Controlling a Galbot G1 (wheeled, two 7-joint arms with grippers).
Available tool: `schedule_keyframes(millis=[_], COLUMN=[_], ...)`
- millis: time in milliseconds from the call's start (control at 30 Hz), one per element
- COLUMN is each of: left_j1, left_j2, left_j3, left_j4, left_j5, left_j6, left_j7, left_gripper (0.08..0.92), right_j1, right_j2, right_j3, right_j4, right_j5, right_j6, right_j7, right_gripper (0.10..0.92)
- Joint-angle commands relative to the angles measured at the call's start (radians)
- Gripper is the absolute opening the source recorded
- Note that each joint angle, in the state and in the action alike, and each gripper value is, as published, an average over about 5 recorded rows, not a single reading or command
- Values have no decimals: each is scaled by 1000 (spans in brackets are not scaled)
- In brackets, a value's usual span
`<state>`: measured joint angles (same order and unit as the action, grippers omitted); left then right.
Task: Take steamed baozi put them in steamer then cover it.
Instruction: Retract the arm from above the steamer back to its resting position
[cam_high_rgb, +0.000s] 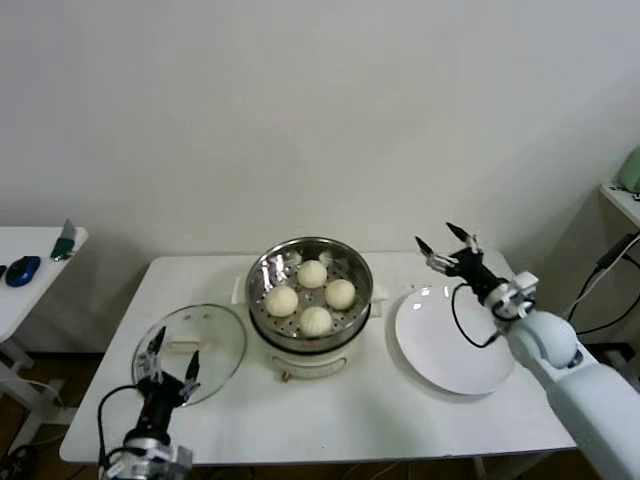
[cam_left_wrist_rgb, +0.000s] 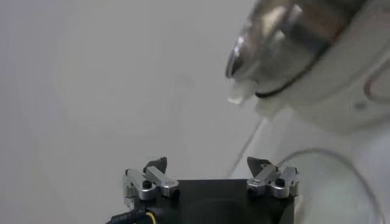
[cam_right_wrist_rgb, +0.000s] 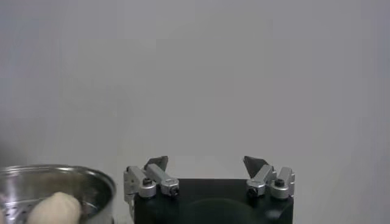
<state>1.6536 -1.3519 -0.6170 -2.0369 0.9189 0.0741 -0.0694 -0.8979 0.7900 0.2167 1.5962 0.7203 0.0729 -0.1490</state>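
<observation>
While four cream-white round steamed baozi (cam_high_rgb: 312, 293) sit together on the perforated tray of the round shiny steel steamer (cam_high_rgb: 310, 262) at the middle of the white surface (cam_high_rgb: 300, 420), both arms hang empty. Just beyond the left gripper (cam_high_rgb: 172, 364), whose jaws stand spread and hold nothing, the round clear glass cover (cam_high_rgb: 215, 335) lies flat beside the steamer. Over the far edge of the flat white plate (cam_high_rgb: 450, 345), the right gripper (cam_high_rgb: 446, 240) is raised, jaws spread wide and empty, with the steamer off to their side, apart.
</observation>
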Motion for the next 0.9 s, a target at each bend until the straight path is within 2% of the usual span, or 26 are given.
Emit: schedule_keyframes(millis=[33,533,900], left_j1=[-95,-294,-413], left_j2=[16,-13,8], left_j3=[43,61,35], left_j4=[190,483,596], left_j5=[526,665,636], left_j6=[63,56,57], left_j7=[-52,-99,-90], left_gripper=[823,823,823], right_j1=[-456,-519,-506], right_j2=[126,197,209], right_j3=[410,440,432], right_j4=[77,91,93], right_j5=[-73,-155,-175], right_j6=[-46,-68,-69], right_j7=[41,43,36], right_gripper=[823,823,823])
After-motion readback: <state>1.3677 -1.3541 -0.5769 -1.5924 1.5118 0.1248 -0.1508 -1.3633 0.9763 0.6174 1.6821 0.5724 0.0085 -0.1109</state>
